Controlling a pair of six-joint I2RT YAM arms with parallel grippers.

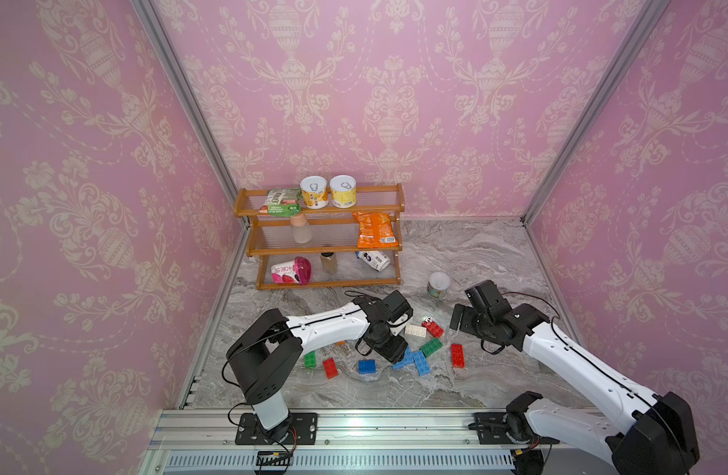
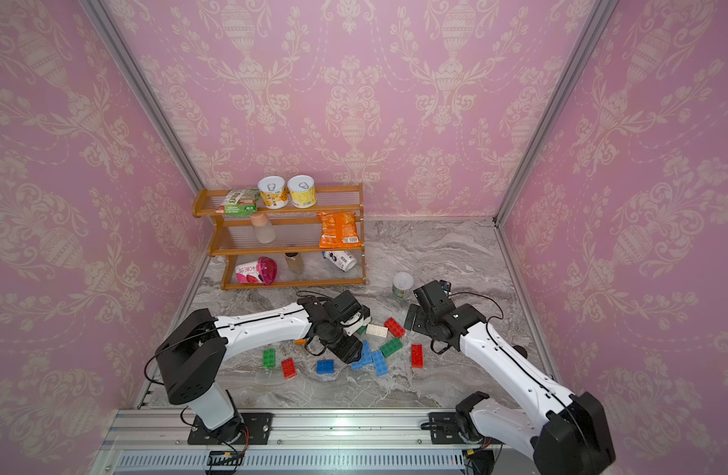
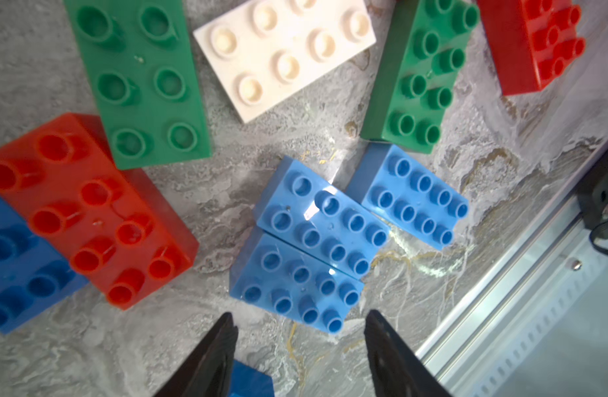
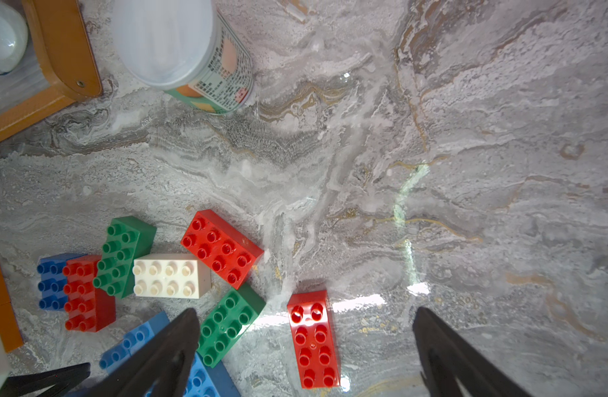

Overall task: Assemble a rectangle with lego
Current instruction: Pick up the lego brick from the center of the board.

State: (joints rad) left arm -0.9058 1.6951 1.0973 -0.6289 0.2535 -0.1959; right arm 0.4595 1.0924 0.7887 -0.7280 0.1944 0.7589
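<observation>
Grey marble tabletop [image 1: 498,255] in a pink-wallpapered booth; in both top views the loose lego bricks [image 1: 431,347] sit mid-table in front of the wooden shelf [image 1: 325,246], with the left arm [image 1: 333,325] over the light-blue bricks [image 1: 415,362] and the right arm [image 1: 559,349] near a red brick [image 1: 457,355]. Left wrist: left gripper [image 3: 300,314] jaws apart, a dark-blue brick showing between them, tips just short of two light-blue bricks lying side against side, a third at their corner, probably touching. Right wrist: right gripper [image 4: 306,309] spread wide and empty, that red brick on the table under the gap.
</observation>
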